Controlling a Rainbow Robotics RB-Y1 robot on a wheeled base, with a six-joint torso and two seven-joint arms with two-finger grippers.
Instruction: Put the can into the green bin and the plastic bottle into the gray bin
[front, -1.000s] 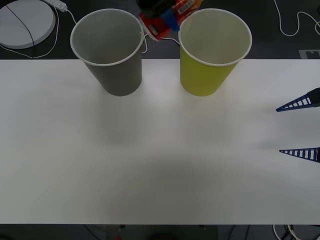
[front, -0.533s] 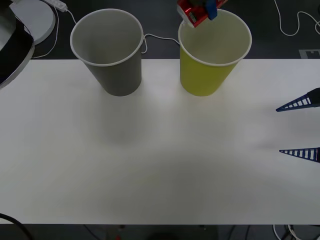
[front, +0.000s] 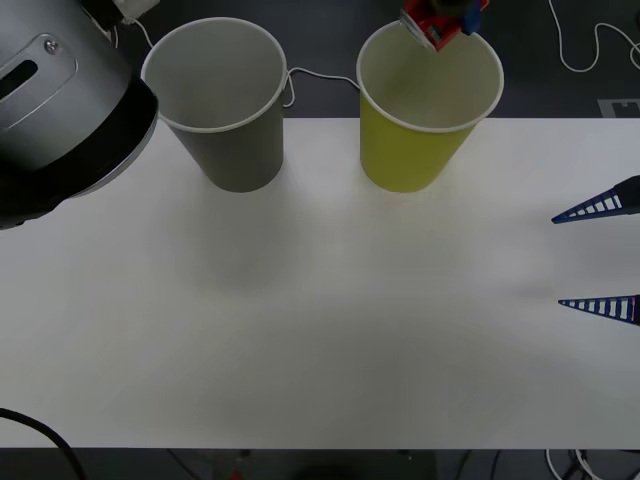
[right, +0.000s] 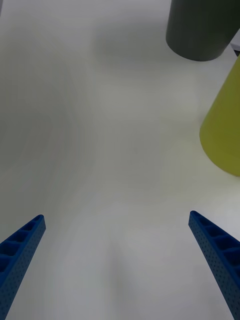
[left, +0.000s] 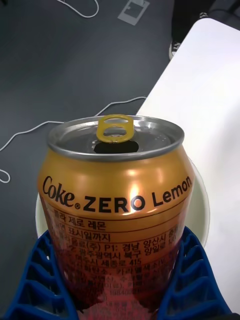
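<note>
We hold can (left: 114, 200) clamped in left gripper (left: 117, 280) over far rim of green bin (front: 415, 150). We centre before release. Right gripper (front: 600, 255) open, parked at table (front: 320, 320) right edge.

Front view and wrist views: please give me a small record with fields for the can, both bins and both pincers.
can: the can, held over the far rim of the green bin
gray bin: the gray bin, upright on the table, beside the green bin
left pincer: the left pincer, shut on the can
right pincer: the right pincer, open, at the table's right edge
</note>
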